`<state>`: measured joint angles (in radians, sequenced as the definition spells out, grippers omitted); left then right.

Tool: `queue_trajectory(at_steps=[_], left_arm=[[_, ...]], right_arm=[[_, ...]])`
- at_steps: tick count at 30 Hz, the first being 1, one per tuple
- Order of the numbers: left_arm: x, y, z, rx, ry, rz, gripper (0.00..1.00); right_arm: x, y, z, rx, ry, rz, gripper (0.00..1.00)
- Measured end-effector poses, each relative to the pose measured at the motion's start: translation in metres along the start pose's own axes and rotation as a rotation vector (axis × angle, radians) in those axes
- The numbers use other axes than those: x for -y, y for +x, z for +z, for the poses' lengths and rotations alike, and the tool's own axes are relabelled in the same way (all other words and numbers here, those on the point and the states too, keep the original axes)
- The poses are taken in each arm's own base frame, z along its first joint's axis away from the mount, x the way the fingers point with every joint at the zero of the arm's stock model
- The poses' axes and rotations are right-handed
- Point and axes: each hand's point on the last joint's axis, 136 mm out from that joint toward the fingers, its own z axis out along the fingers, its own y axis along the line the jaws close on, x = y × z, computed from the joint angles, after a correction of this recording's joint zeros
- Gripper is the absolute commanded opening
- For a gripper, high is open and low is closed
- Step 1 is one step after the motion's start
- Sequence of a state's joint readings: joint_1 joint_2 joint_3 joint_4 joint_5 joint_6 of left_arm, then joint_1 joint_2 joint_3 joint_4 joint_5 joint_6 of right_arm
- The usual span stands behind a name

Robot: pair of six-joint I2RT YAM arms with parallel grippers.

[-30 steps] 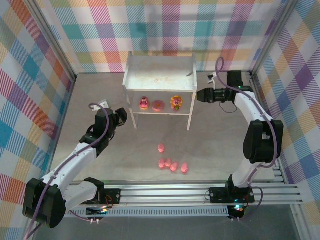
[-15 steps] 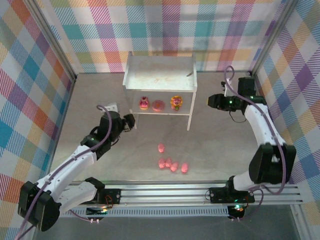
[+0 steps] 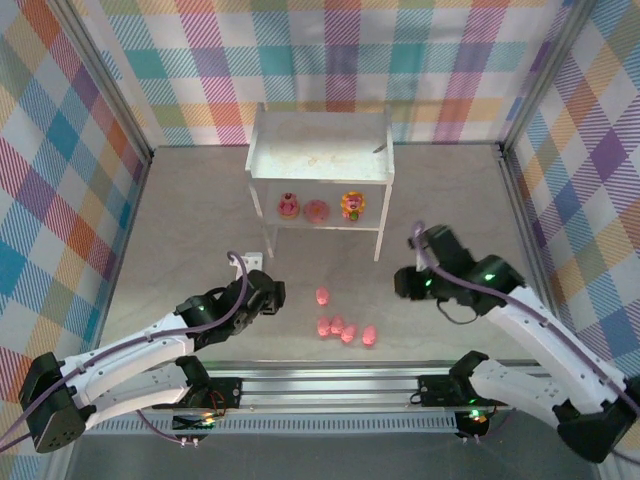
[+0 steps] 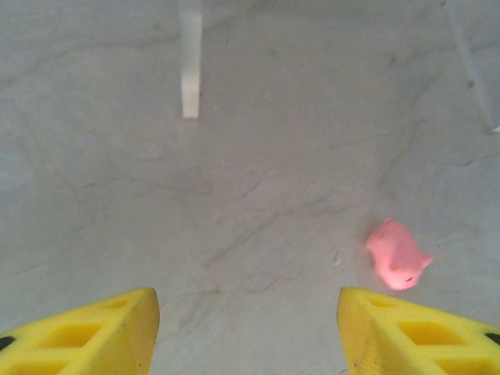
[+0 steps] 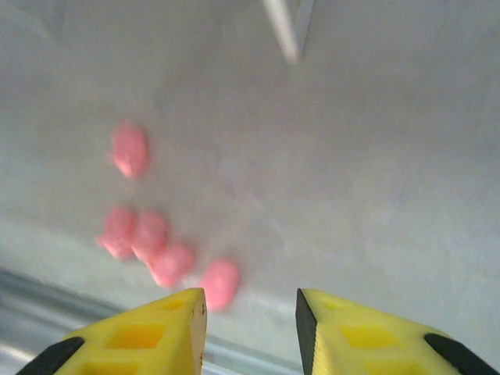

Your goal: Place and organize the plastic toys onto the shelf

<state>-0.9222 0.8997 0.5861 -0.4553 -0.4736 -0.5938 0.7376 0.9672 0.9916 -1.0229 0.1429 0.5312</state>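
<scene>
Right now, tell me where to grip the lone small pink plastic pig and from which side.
Pinch the lone small pink plastic pig across its plump middle, probably from above with the open left end effector: the pig lies apart on the grey table, both flanks free.

We see the shelf (image 3: 340, 135) upright at the far middle of the table: white, two tiers, thin legs, a pale scuffed top. On its lower tier three toys sit in a row, apart from one another. A pink-red figure (image 3: 288, 206) is at the 9 o'clock end, a pink donut (image 3: 317, 210) is in the middle, and a yellow figure (image 3: 352, 206) is at the 3 o'clock end.

At 6 o'clock from the shelf, on the table, a lone pig (image 3: 322, 296) lies apart. In the left wrist view this lone pig (image 4: 398, 255) seems to lie on its side, snout toward 4 o'clock. Just at 6 o'clock of it, four pigs (image 3: 337, 324) form a row, slanting toward 4 o'clock, three close together and the right-end one a gap apart. They are blurred in the right wrist view.
</scene>
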Motion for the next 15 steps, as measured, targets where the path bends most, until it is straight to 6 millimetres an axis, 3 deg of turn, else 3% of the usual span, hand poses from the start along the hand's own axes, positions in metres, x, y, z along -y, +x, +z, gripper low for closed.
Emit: queue_trajectory(at_steps=[6,15], left_arm=[[-0.012,-0.008,-0.014,0.063,-0.004,-0.039,0.65],[-0.016,-0.019,-0.027,0.122,0.014,-0.07,0.67]], right_arm=[[-0.022,0.059,0.041,-0.145,0.107,-0.037,0.43],[-0.049,0.075,0.086,-0.198,0.14,0.049,0.44]])
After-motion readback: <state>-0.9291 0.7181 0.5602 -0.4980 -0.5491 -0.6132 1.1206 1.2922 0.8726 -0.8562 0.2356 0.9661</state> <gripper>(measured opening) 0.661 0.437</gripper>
